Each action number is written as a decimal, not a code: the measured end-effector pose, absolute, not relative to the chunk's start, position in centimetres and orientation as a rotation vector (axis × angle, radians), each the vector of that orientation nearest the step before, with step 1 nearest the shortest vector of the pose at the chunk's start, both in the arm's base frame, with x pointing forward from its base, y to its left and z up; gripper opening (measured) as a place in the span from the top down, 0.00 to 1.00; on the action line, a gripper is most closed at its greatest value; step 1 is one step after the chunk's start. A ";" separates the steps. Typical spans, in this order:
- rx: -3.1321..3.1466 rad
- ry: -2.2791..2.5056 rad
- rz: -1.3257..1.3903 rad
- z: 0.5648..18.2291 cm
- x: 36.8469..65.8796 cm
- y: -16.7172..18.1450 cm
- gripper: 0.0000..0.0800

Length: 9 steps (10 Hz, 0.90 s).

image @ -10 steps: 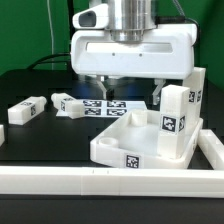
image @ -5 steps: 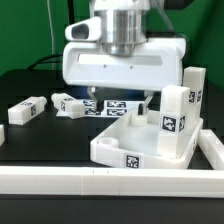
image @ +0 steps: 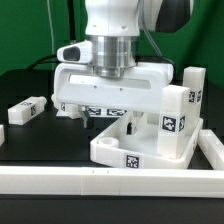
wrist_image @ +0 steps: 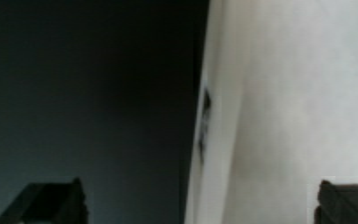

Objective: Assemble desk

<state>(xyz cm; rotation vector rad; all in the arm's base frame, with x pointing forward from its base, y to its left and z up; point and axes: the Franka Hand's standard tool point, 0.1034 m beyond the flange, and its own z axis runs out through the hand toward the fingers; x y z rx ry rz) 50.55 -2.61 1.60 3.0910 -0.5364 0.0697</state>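
The white desk slab (image: 110, 148) lies at the exterior view's right, rim up. Two square legs stand upright in its corner sockets, one near (image: 172, 125) and one far (image: 195, 88). A loose leg (image: 26, 110) lies on the black table at the left. Another loose leg is mostly hidden behind the hand. My gripper (image: 110, 122) hangs low over the slab's far left edge, open and empty. In the wrist view the gripper (wrist_image: 199, 205) has its fingertips (wrist_image: 51, 200) wide apart, straddling the edge of a white surface (wrist_image: 291, 100) that I take to be the slab.
A long low white rail (image: 110, 181) runs along the front and up the right side. The marker board (image: 105, 112) lies behind the slab, mostly covered by the hand. The black table (image: 40, 140) shows at the left.
The gripper has come down and shifted toward the exterior view's left, from above the marker board to just over the slab's left edge. The parts have not moved.
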 end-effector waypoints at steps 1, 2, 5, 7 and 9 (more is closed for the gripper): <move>3.089 -0.535 0.065 1.3 50.5 -2.6 0.19; 3.089 -0.535 0.064 1.3 50.5 -2.6 0.19; 3.090 -0.532 0.066 1.3 50.6 -2.5 0.43; 3.090 -0.532 0.066 1.3 50.6 -2.5 0.70; 3.092 -0.533 0.069 1.3 50.7 -2.5 0.92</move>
